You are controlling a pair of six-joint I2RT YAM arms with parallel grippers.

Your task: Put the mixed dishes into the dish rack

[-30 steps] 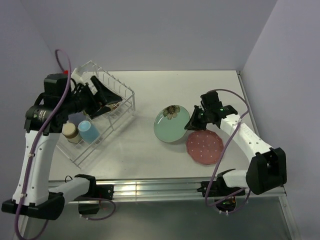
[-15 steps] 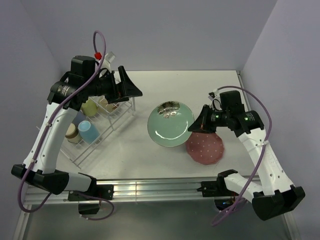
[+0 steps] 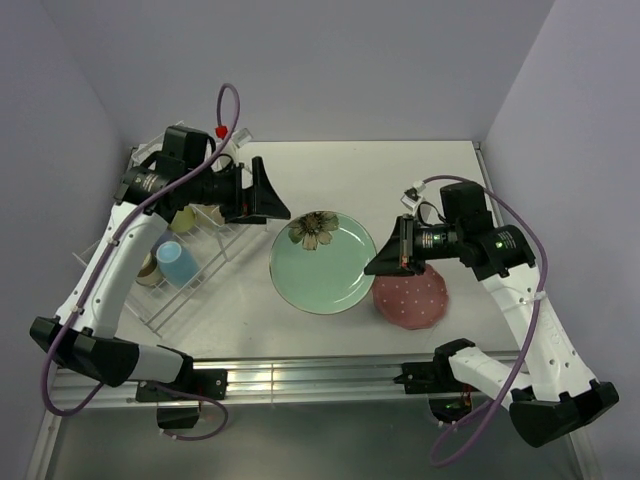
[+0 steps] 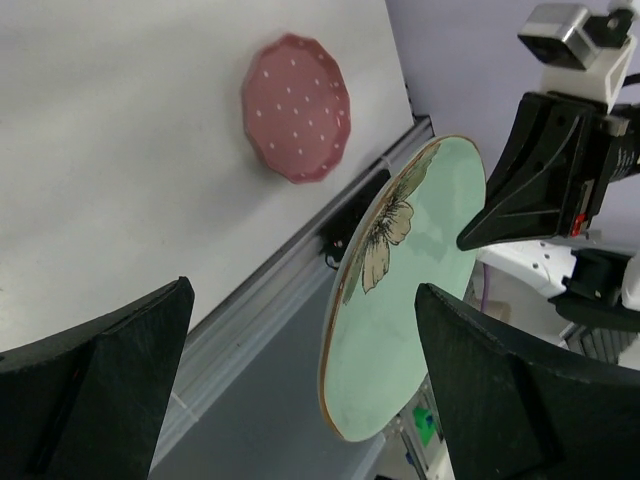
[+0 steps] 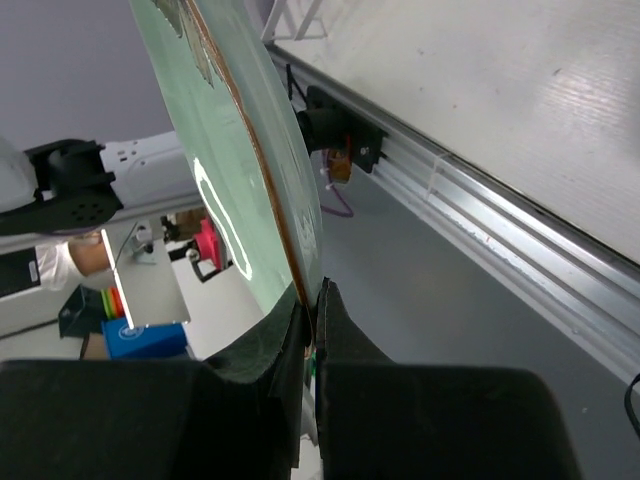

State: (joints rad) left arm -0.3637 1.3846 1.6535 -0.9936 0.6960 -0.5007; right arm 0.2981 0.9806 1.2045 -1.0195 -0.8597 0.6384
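Handover posture, likely: right gripper (image 3: 374, 267) pinches mint-green flower plate (image 3: 322, 265) by its rim, tilted, aloft between the arms. Left gripper (image 3: 272, 197) gapes wide toward it, beside dish rack (image 3: 160, 305), probably to receive.

Top view: the lighting is bright, even and diffuse, coming from overhead. The table (image 3: 340, 170) reads pale and the walls are tinted lavender. Shadows are faint and soft-edged, including the one beneath the mint-green flower plate (image 3: 323, 262). Its glaze carries a mild sheen. Focus is sharp throughout.

Left wrist view: the tabletop is very bright, nearly washed out at upper left. The fingers (image 4: 95, 390) of the left gripper (image 4: 302, 290) show as black, softly blurred masses without surface detail. The pink white-dotted plate (image 4: 297, 108) is crisp.

Right wrist view: the green plate is close to the lens and slightly soft, with a long white reflection on its face. The right gripper (image 5: 312, 305) is underexposed. The background below the table edge is dim.
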